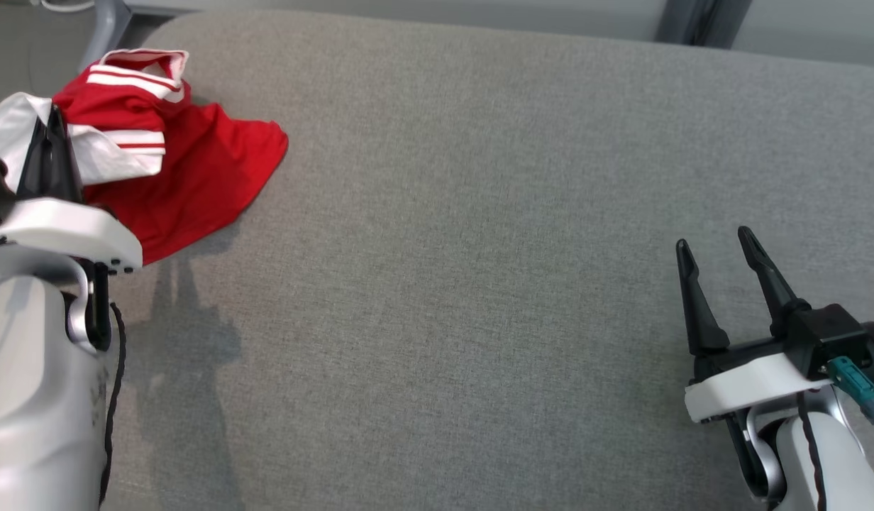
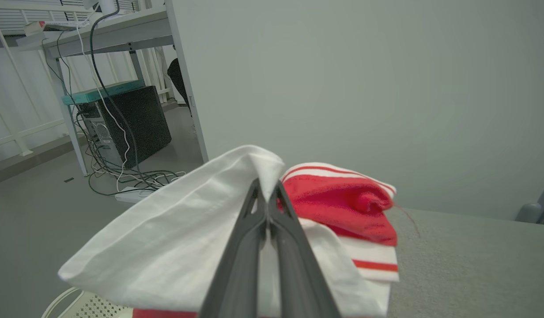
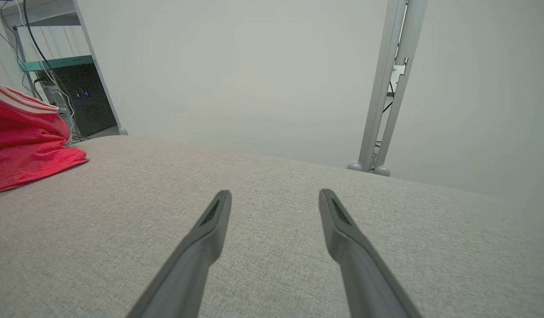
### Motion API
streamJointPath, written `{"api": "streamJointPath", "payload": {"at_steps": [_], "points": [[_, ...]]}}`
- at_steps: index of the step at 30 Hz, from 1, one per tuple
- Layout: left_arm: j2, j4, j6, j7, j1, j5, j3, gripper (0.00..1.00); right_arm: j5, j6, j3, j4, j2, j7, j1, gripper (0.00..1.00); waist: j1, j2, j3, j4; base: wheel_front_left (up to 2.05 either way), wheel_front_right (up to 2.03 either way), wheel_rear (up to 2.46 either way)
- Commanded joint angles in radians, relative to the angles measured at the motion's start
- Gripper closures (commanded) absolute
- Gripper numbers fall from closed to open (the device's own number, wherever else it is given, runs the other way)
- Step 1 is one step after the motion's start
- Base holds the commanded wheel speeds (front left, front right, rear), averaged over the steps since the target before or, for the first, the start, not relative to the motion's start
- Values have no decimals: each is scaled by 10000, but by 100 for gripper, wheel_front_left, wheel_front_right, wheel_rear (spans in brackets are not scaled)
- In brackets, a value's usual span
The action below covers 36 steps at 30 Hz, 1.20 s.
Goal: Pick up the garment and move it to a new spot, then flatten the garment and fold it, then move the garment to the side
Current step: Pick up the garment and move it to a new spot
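The garment [image 1: 189, 170] is red with white panels and red-and-white striped trim, crumpled at the far left of the grey padded table [image 1: 479, 213]. My left gripper [image 1: 52, 121] is shut on a white fold of it; in the left wrist view the fingers [image 2: 250, 221] pinch the white cloth of the garment [image 2: 342, 198] at its raised peak. My right gripper [image 1: 717, 245] stands open above the table's near right, far from the cloth. In the right wrist view that gripper [image 3: 274, 196] holds nothing, and the garment [image 3: 24, 150] lies at the far left.
The table's left edge runs just beside the garment, with floor, a desk, a black computer tower [image 2: 130, 123] and tangled cables [image 2: 122, 176] beyond. A pale wall and a metal post [image 3: 387, 88] stand behind the table's far edge.
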Motion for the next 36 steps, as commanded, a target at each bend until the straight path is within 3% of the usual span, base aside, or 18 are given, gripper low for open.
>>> {"api": "streamJointPath", "payload": {"at_steps": [1,7,12,20,26,36], "points": [[-4,-301,33,-43,295,53,43,100,71,1,-51,32,-4,-102,120,0,0,0,-431,-115,0,0,0],[-167,-3080,223,91,2349,216,-17,100,180,1,-193,231,238,-213,506,0,0,0,-1359,-501,0,0,0],[-401,-5941,603,1019,4170,386,-255,100,284,1,-289,217,386,-247,835,0,0,0,-1872,-940,0,0,0],[-864,-9116,611,2519,6108,627,-1342,100,292,1,-339,-23,456,-270,1071,0,0,0,-1925,-1986,0,0,0],[-1221,-9749,144,2835,5571,655,-2619,100,338,1,-510,-268,479,-270,875,0,0,0,-1422,-2847,0,0,0],[-1636,-8696,-740,3016,2572,681,-5089,100,995,1,-330,-433,484,-287,250,0,0,0,10,-4941,0,0,0]]}}
